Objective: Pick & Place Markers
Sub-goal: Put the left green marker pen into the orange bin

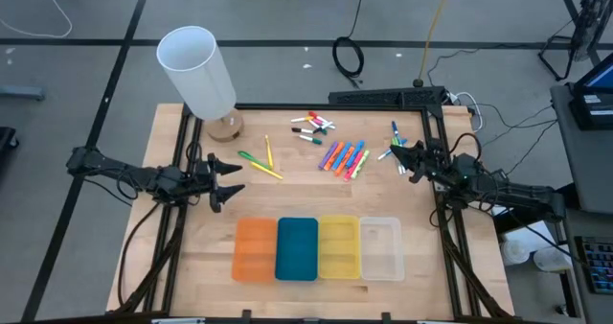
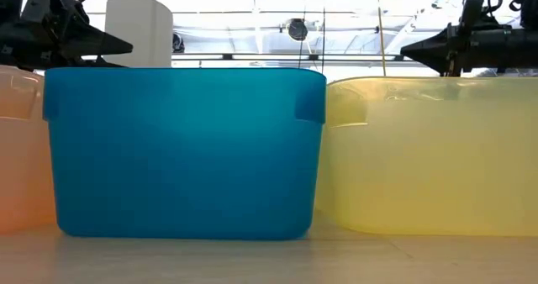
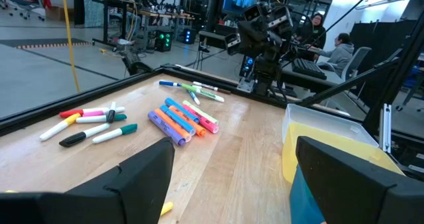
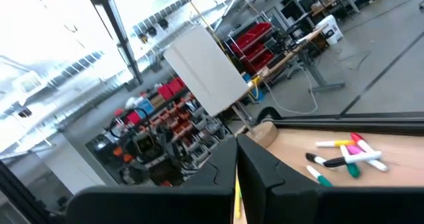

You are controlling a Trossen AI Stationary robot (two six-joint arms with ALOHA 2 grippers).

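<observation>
The markers lie loose on the wooden table. An orange, pink and blue bunch (image 1: pixel 345 158) (image 3: pixel 182 121) lies at the middle, and white ones with coloured caps (image 1: pixel 312 125) (image 3: pixel 93 124) (image 4: pixel 348 151) lie behind it. Yellow and green ones (image 1: pixel 259 159) lie to the left, blue and green ones (image 1: pixel 394 142) (image 3: pixel 195 91) to the right. My left gripper (image 1: pixel 230 182) (image 3: pixel 235 164) stands open at the table's left, raised, pointing level across it. At the table's right, beside the blue and green markers, my right gripper (image 1: pixel 402 161) (image 4: pixel 237 164) is shut, raised and holds nothing.
Orange (image 1: pixel 256 249), blue (image 1: pixel 297 249) (image 2: pixel 181 149), yellow (image 1: pixel 339 248) (image 2: pixel 429 154) and clear (image 1: pixel 380 248) trays stand side by side near the front edge. A tall white cylinder (image 1: pixel 196 70) (image 4: pixel 209 71) on a wooden base (image 1: pixel 225 126) stands at the back left. People sit beyond the table (image 3: pixel 334 48).
</observation>
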